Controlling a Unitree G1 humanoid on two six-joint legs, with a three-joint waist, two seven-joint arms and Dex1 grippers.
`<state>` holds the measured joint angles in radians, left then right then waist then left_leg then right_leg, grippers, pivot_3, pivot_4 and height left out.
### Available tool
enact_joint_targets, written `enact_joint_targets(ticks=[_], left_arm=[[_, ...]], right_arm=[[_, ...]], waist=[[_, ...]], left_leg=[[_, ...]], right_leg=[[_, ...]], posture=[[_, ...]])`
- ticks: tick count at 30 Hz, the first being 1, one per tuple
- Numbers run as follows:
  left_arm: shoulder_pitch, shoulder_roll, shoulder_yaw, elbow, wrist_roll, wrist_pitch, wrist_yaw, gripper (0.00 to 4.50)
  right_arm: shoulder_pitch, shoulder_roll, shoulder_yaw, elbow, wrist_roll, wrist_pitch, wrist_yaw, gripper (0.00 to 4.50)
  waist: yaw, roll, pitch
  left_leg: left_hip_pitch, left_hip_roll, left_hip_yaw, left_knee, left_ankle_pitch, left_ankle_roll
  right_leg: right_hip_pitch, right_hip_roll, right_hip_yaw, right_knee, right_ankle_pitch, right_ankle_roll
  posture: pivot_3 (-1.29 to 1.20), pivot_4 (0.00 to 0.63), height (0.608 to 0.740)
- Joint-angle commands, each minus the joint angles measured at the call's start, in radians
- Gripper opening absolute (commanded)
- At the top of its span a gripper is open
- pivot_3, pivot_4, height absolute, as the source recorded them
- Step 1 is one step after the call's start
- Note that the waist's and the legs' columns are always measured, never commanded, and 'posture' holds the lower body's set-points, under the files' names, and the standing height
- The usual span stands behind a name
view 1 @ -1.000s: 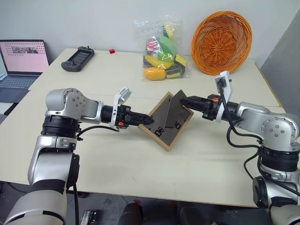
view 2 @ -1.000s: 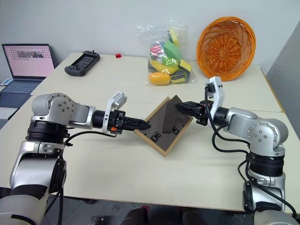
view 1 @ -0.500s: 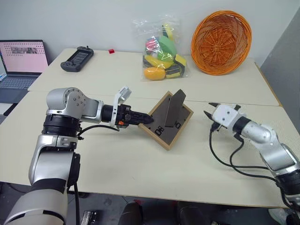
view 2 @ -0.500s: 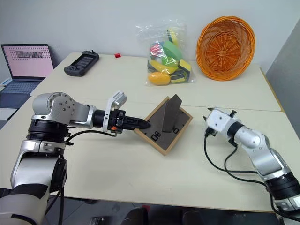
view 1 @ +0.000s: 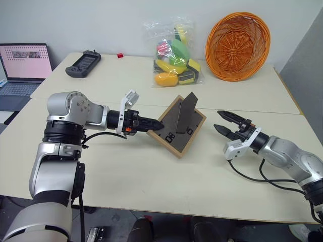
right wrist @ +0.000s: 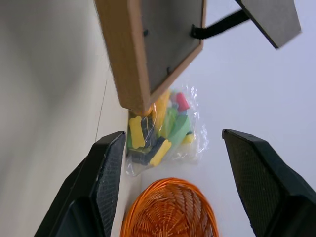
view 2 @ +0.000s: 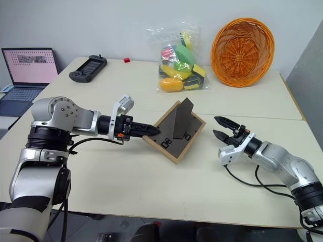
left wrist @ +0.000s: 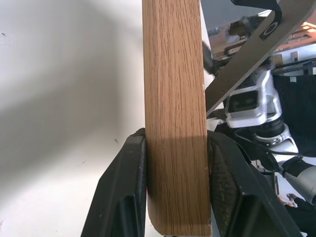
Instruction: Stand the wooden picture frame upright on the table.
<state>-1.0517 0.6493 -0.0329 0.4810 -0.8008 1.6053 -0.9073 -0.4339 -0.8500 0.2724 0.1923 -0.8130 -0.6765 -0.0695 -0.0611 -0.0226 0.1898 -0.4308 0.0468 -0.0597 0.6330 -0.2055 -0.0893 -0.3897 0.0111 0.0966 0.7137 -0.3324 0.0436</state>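
Observation:
The wooden picture frame is tilted up off the pale table at its middle, dark back board facing me, its fold-out stand swung out. My left gripper is shut on the frame's left edge; the left wrist view shows both pads clamping the light wood. My right gripper hovers to the right of the frame, apart from it, fingers spread and empty. In the right wrist view the frame's corner lies ahead between the open fingers.
On the farther table stand an orange wicker basket, a clear bag of coloured toys, a black controller and a small red block. A laptop sits at far left. A black cable trails by my right arm.
My right gripper let go of the fold-out stand, drew back to the right and lower, rolled over, and opened. The left gripper kept its grip; the frame stays tilted with its stand out.

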Motion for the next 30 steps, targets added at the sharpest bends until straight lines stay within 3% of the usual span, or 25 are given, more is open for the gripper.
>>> enact_joint_targets(ticks=[1,9,16,28,30], left_arm=[[-0.031,0.008,0.053,-0.027,-0.018,0.006,-0.019,1.30],[-0.034,0.006,0.061,-0.018,-0.039,0.009,-0.009,1.30],[-0.004,0.014,0.037,-0.040,-0.094,0.009,0.003,1.30],[-0.006,0.014,0.038,-0.031,-0.121,0.009,0.037,1.30],[-0.007,0.013,0.041,-0.028,-0.118,0.009,0.040,1.30]], right_arm=[[-0.025,0.036,0.034,0.031,-0.106,-0.021,-0.112,3.26],[-0.101,0.158,0.101,0.136,-0.211,0.033,-0.238,3.26],[-0.185,0.229,0.131,0.217,-0.208,0.054,-0.284,3.26],[-0.247,0.246,0.121,0.185,-0.178,0.071,-0.284,3.26],[-0.248,0.243,0.120,0.180,-0.168,0.068,-0.273,2.88]], waist=[[0.000,0.000,0.000],[-0.008,0.000,0.000],[-0.016,0.000,0.000],[-0.022,0.000,0.000],[-0.022,0.000,0.000]], left_leg=[[0.000,0.000,0.000,0.000,0.000,0.000],[0.001,0.000,0.000,0.001,0.001,-0.001],[0.001,0.000,0.000,0.001,0.001,-0.001],[0.001,0.000,-0.001,0.001,0.001,-0.001],[0.001,0.000,-0.001,0.001,0.001,-0.001]], right_leg=[[0.000,0.000,0.000,0.000,0.000,0.000],[0.000,0.000,0.000,0.002,0.000,0.000],[0.001,0.000,0.000,0.003,0.000,0.000],[0.001,0.000,0.000,0.003,0.000,0.000],[0.001,-0.001,0.000,0.003,0.000,0.000]], posture=[[0.00,0.150,0.740],[0.00,0.150,0.740],[0.00,0.150,0.740],[0.00,0.150,0.740],[0.00,0.150,0.740]])
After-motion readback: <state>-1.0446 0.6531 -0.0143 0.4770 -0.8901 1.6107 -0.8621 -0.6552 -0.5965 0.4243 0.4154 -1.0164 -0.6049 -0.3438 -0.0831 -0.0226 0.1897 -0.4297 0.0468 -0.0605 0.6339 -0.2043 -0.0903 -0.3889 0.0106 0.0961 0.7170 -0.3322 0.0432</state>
